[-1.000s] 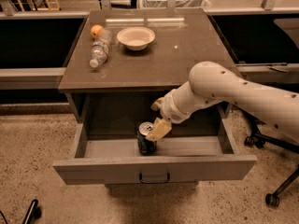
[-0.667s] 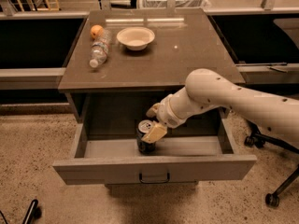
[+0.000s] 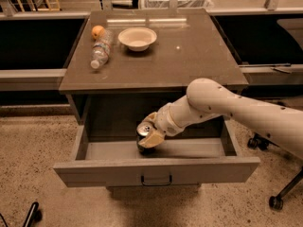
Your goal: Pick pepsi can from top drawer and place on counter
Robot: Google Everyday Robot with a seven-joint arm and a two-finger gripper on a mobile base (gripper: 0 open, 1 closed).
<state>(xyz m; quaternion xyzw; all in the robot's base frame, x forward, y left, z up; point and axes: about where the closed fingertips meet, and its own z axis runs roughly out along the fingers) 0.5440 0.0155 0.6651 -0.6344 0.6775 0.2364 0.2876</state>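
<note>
The robot's claw, reaching into the open top drawer, is clasped around the tilted pepsi can near the drawer's front, a lift likely best made straight up, clearing the front panel before swinging to the worktop.

We see a speckled beige floor, dark recesses on either side with a grey ledge on the left, a wire basket behind, and black chair casters at right. The gripper clasps the pepsi can within the top drawer.
</note>
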